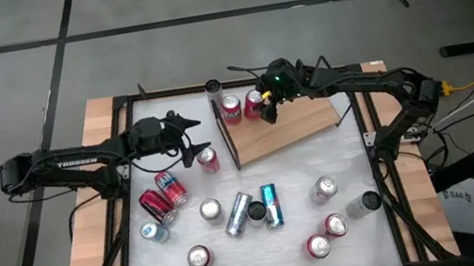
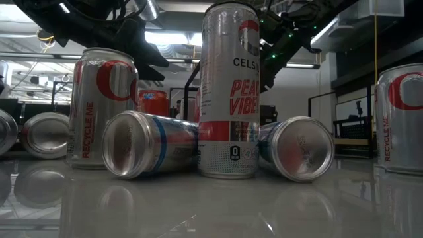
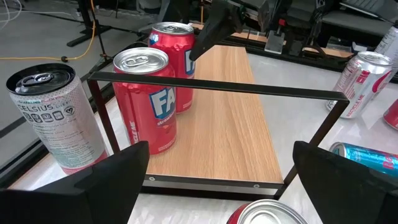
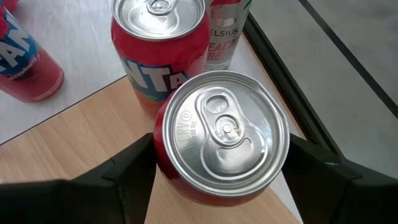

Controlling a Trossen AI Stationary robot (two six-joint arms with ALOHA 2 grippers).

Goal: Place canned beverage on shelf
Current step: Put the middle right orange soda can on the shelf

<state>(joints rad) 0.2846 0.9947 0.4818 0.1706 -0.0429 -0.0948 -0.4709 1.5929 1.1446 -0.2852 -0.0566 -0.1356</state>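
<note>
I've got the right gripper (image 4: 217,163) clamped around a red can (image 4: 221,134) over the shelf (image 1: 298,126), beside the first can (image 4: 158,37), keeping a row. Left gripper (image 3: 221,180) waits spread apart at the shelf's railed end.

Legible markings, item by item. Tall upright can (image 2: 229,89) at centre of the low view: "CELSI…" in dark letters, cut off at the can's edge, "PEACH VIBE…" in red below it, and a small "0" in a badge near the base. Upright silver can (image 2: 102,106) to its left: "RECYCLE ME" running vertically in red; the same wording on the can at the far right (image 2: 400,116). Left arm (image 1: 70,165), high view: "TROSSEN" in white. Left wrist view: silver can (image 3: 53,118) reads "CELSIUS"; near red can (image 3: 148,99) shows large white "FA". Right wrist view: red can (image 4: 158,53) shows "NTA"; can lid (image 4: 224,127) carries embossed lettering, unreadable.
</note>
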